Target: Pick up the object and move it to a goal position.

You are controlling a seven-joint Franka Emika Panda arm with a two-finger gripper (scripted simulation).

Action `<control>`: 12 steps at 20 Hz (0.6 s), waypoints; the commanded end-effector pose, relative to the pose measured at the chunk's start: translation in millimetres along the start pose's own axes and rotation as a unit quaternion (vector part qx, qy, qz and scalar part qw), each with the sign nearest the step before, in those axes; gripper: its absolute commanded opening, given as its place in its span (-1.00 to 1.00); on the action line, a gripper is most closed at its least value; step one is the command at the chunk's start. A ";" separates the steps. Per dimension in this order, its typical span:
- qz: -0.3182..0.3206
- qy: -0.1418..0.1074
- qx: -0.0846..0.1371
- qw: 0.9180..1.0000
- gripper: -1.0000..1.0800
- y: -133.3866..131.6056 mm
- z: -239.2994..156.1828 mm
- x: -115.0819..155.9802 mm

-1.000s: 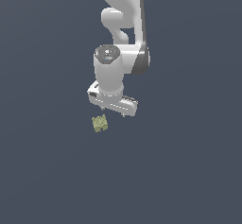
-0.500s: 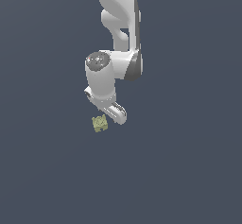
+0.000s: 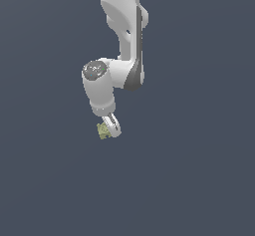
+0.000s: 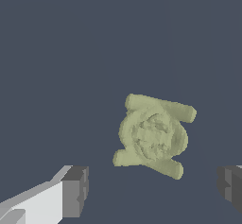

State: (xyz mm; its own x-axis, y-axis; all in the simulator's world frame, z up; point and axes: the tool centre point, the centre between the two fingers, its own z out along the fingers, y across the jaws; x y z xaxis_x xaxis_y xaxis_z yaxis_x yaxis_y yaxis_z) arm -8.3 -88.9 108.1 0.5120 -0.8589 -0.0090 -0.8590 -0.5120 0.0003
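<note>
Hovering over a plain slate-grey floor (image 3: 199, 180), the white Panda arm (image 3: 124, 26) reaches down from twelve o'clock in the exterior view, its gripper (image 3: 111, 126) just beside the object (image 3: 103, 130), which sits at about eight o'clock from the fingertips, with no gap visible there. The wrist view shows the object (image 4: 153, 135) up close: olive-yellow and lumpy, with a rounded, mottled centre and two bar-like ridges along opposite edges, set askew to the gripper (image 4: 153, 190). No brand, label or writing can be read on it. The jaws are spread wide, one dark grey finger pad (image 4: 75, 190) and the other pad (image 4: 231, 187) well apart, and the object lies on the floor beyond them, not between the pads.
</note>
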 end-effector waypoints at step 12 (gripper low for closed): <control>0.104 0.004 0.001 0.995 0.92 9.5 10.8 15.8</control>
State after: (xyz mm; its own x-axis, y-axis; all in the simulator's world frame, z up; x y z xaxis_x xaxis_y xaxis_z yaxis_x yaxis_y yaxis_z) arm -8.5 -106.4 97.6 0.3330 -0.9429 -0.0007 -0.9429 -0.3330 0.0003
